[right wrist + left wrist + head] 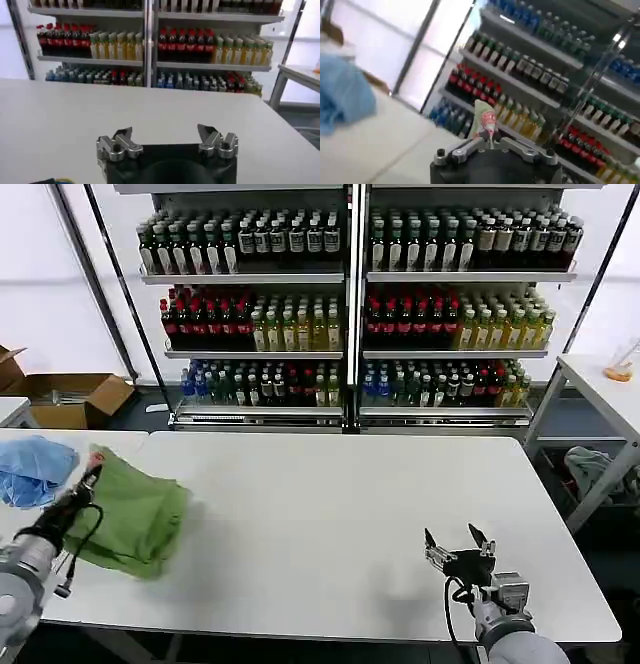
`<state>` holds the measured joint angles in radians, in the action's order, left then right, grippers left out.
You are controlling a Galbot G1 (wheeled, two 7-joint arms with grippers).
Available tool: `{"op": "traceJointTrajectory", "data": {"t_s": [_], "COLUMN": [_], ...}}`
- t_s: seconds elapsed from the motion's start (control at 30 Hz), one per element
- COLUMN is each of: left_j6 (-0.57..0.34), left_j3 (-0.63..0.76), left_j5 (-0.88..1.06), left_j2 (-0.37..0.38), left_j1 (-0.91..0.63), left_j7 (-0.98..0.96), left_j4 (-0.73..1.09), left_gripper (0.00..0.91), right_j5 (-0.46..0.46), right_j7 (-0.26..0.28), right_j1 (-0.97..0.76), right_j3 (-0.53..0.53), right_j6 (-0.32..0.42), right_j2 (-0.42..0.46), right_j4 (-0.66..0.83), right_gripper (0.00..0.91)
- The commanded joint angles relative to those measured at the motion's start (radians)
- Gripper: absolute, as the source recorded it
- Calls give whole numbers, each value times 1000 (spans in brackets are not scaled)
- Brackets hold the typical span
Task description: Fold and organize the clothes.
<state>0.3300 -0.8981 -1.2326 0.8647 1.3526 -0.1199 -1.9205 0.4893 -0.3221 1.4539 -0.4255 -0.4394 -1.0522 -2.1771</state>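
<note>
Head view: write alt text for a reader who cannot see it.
The left gripper pinches the edge of a folded green shirt at the left end of a white table, beside a blue cloth. The right gripper rests open near the front right, with shelves of bottles behind.

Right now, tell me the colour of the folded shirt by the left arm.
Light green; the shirt shows best in the head view.
</note>
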Motion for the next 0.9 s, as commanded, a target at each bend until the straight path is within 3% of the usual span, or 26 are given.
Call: {"op": "traceJointTrajectory", "data": {"t_s": [0.03, 0.13, 0.27, 0.5, 0.83, 0.87, 0.9], "left_j6": [17, 24, 26, 72, 82, 74, 57], "left_j3": [337, 533, 667, 821, 1015, 1020, 1023], "left_j5": [467, 649, 788, 758, 759, 736, 719], "left_j2": [-2, 71, 142, 209, 336, 348, 358], "left_j1": [-18, -85, -154, -283, -447, -459, -471], "left_j7": [-54, -90, -99, -125, -137, -132, -118], "left_j4": [-122, -16, 15, 21, 193, 196, 199], "left_gripper": [30, 30, 30, 30, 30, 302, 665], "right_j5": [-14, -24, -32, -50, -55, -54, -54], "right_j7": [-1, -1, -4, -5, -5, -5, -5], "right_j1": [12, 25, 41, 70, 76, 75, 74], "right_j3": [-4, -17, -34, -58, -80, -82, -82], "right_j6": [0, 0, -3, -6, -10, -10, -11], "right_j2": [-14, -17, -23, -40, -48, -47, -46], "right_j4": [-11, -17, -30, -45, -56, -57, -57], "right_gripper": [907, 907, 907, 907, 907, 907, 907]}}
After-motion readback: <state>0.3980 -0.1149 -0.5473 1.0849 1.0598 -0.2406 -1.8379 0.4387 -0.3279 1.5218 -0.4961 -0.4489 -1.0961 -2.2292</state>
